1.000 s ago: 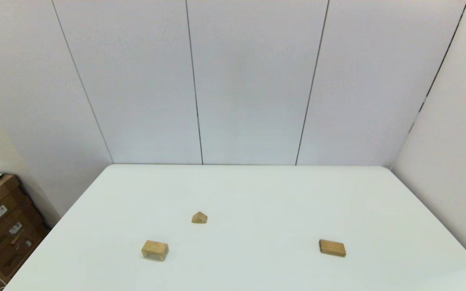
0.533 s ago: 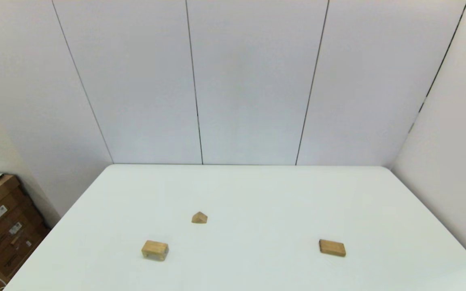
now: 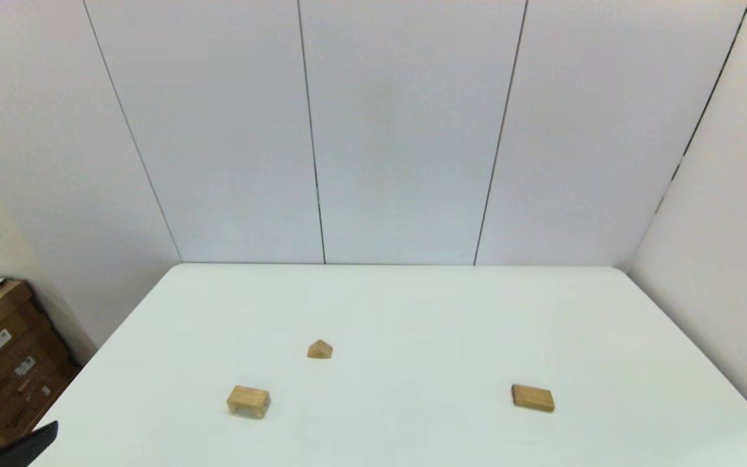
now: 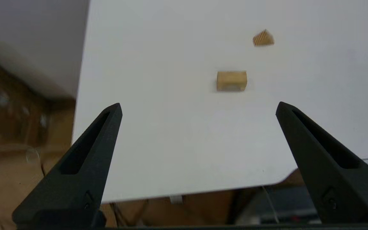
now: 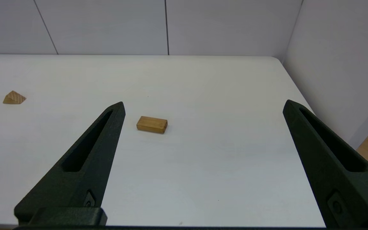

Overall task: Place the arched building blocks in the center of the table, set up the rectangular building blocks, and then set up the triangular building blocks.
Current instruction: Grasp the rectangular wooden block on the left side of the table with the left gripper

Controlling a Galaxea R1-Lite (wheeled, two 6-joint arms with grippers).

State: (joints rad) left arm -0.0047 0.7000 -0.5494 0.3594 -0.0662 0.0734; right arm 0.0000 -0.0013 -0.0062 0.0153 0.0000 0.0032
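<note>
A wide white worktop [image 3: 412, 305] with rounded corners stretches in front of me, backed by pale grey wall panels. Three light-brown wooden blocks lie on it, all separate and well apart from one another.

The arched block [image 3: 248, 401] sits on my left side of the worktop, near the front edge. It is the chunkiest of the three, and a shadowed cut-out shows in its lower face. The triangular block [image 3: 320, 349], small with a peaked top, rests a little farther back and slightly right of the arched block, near the middle of the worktop. The rectangular block [image 3: 533, 397], a thin slab lying flat, is on my right side, about as far forward as the arched block.

My left pincer [image 4: 198, 108] hovers above the front left corner of the worktop, its two black fingers spread wide and holding nothing. Only a dark tip of it shows at the lower left of the head view. The arched block is ahead of it, between the lines of its fingers, with the triangular block beyond.

My right pincer [image 5: 203, 107] hangs well above the front right part of the worktop, also wide open and empty. The rectangular block lies ahead of it, close to the line of one finger.

Cardboard boxes [image 3: 4, 370] stand on the floor beside the worktop's left edge.
</note>
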